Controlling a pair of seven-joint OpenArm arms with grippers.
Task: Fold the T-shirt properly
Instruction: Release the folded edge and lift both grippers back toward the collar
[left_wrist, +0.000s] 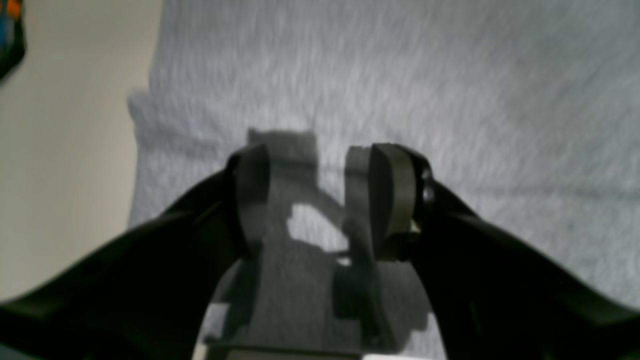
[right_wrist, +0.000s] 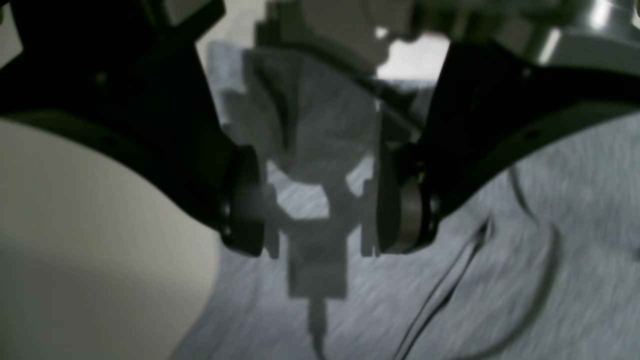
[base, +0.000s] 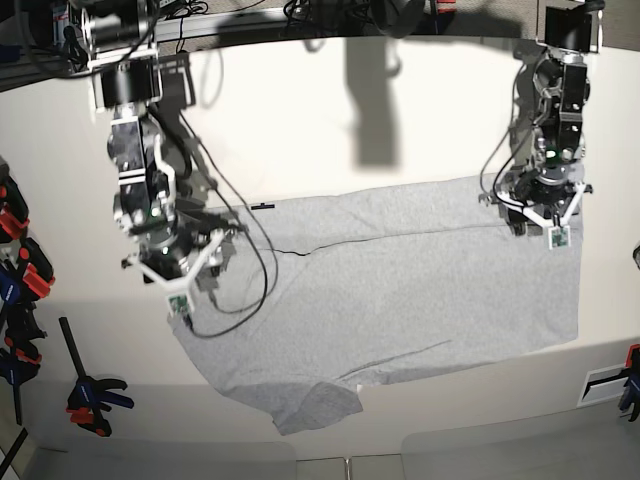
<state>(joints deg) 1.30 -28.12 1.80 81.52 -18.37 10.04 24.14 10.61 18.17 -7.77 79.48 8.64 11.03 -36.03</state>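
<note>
The biggest thing is the surface (base: 300, 130). It is wide, pale and cream-colored.

Next is the T-shirt (base: 400, 290). It is big and light grey, and it lies spread out flat on the surface, more toward the front edge than the back. The side facing up is plain. One sleeve (base: 310, 405) sticks out from the shirt's front edge and points toward the front of the surface. A long crease runs across the shirt from side to side.

Two robot arms hang down over the shirt. The right arm (base: 145, 170) comes down over the shirt's left end in the base view. The left arm (base: 555, 110) comes down over the shirt's far right corner.

The right hand (right_wrist: 312, 200) is open. Its two black fingers (right_wrist: 245, 200) stand wide apart, with nothing between them. It hovers above the grey cloth right at the shirt's edge, and bare surface shows beside it. Thin dark cables lie across the shirt near this hand.

The left hand (left_wrist: 310, 195) is open too. Its fingers (left_wrist: 385, 195) are apart and hold nothing. It is above the shirt, near the shirt's edge, and its shadow falls on the cloth.

Some small clamps (base: 95, 395) with orange and black handles sit well away from the shirt, at the left edge of the base view.
</note>
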